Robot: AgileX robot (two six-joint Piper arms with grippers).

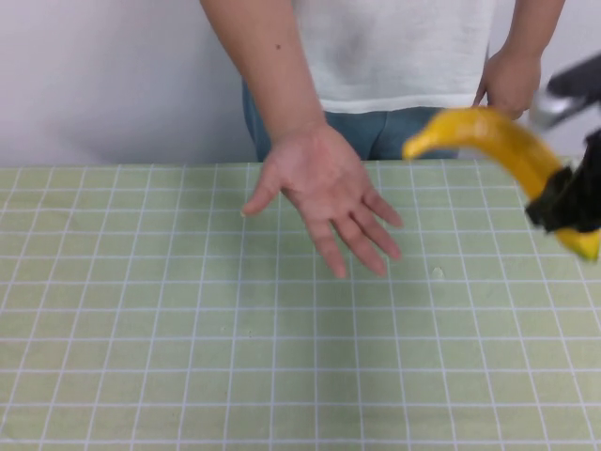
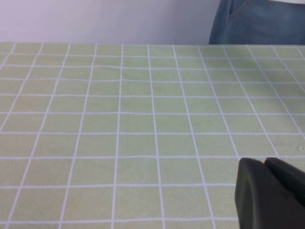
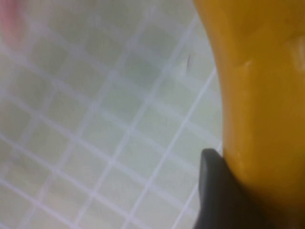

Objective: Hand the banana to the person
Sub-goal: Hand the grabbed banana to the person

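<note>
The banana (image 1: 502, 146) is held in the air at the right side of the high view, above the far right part of the table (image 1: 188, 357). It is clamped near its lower end by the right gripper (image 1: 563, 202), whose dark fingers are closed against its sides. From that grip the fruit arches up and to the left, and its free end points toward the middle of the table. In the right wrist view the banana (image 3: 259, 95) fills the right side of the picture, with one dark finger (image 3: 219, 191) pressed against its yellow skin and the green checked cloth (image 3: 95, 119) seen blurred beneath.

The person (image 1: 394, 56) is seen standing at the far edge of the table, in a white shirt and blue jeans. One hand (image 1: 329, 193) is stretched out over the cloth, palm up, fingers spread and pointing toward the near right. This open hand is to the left of the banana's free end and apart from it; nothing is touching the palm. The other hand (image 1: 512, 85) is kept at the person's side, behind the banana.

The left gripper (image 2: 267, 195) is seen only in the left wrist view, as a dark shape low over the bare cloth. Whether its fingers are apart or together cannot be told.
</note>
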